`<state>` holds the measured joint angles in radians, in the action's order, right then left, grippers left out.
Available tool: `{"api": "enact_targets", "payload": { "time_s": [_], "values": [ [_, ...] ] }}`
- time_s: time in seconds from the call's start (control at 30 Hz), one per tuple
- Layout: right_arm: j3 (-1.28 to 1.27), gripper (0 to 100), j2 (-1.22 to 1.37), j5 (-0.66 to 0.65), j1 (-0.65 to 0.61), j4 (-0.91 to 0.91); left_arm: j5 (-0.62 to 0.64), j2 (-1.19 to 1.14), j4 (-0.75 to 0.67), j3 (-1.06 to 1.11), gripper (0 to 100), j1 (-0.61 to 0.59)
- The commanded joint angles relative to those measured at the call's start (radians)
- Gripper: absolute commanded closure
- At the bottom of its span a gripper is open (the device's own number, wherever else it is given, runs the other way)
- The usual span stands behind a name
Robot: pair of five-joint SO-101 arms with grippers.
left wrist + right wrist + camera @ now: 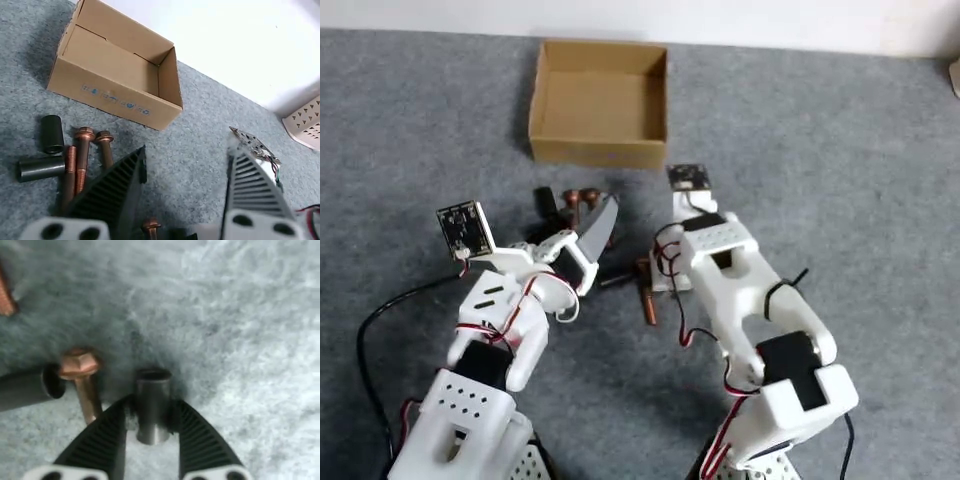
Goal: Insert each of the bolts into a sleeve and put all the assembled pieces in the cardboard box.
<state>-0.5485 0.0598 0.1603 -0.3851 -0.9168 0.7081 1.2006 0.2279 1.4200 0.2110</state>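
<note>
Two white robot arms work over a desk covered in grey, felt-like carpet. The right gripper has its ribbed black fingers pinching a short dark sleeve — a smooth metal tube whose open mouth points out past the fingertips. A copper-coloured bolt with a flanged hexagonal head lies just beside it.

The left gripper hangs with its fingers spread wide, holding nothing, near a cluster of copper bolts and two more dark sleeves. A plain brown cardboard box, open-topped and empty, sits beyond them.

The step in hand looks like steadying the sleeve for a bolt. It should go best with a firm grip mid-tube, the mouth left clear and the bolt lined up with the bore — smooth metal may slip or twist.
</note>
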Motion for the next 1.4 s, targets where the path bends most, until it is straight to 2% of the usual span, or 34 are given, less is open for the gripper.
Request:
{"api": "enact_targets", "payload": {
  "time_s": [0.0,0.1,0.27,0.67,0.73,0.87,0.93,1.0,1.13,1.27,1.37],
  "values": [
    [-0.027,99.5,-0.194,0.000,0.038,-0.016,0.002,0.016,-0.026,-0.025,75,-0.012],
    [-0.139,99.5,-0.384,-0.003,0.070,0.016,0.002,0.016,-0.026,-0.025,75,-0.012],
    [-0.328,99.5,-0.699,-0.089,0.120,0.107,0.002,0.016,-0.026,-0.025,75,-0.012],
    [-0.811,99.5,-1.402,-0.098,0.125,0.337,0.002,0.015,-0.025,-0.022,75,-0.001],
    [-0.898,99.5,-1.558,-0.106,0.128,0.363,0.002,0.005,-0.025,-0.022,75,0.042],
    [-1.032,99.5,-1.814,-0.219,0.143,0.338,0.003,-0.140,-0.023,-0.051,75,0.193],
    [-1.026,99.5,-1.859,-0.193,0.174,0.257,0.012,-0.263,0.008,-0.131,75,0.205],
    [-0.969,99.5,-1.850,-0.172,0.179,0.211,0.057,-0.414,0.101,-0.259,75,0.202],
    [-0.897,99.5,-1.756,-0.175,0.179,0.228,0.094,-0.765,0.281,-0.509,75,0.236],
    [-0.888,99.5,-1.629,-0.175,0.182,0.283,0.095,-1.038,0.334,-0.662,75,0.263],
    [-0.888,99.5,-1.555,-0.173,0.223,0.320,0.144,-1.156,0.359,-0.733,75,0.262]
  ]
}}
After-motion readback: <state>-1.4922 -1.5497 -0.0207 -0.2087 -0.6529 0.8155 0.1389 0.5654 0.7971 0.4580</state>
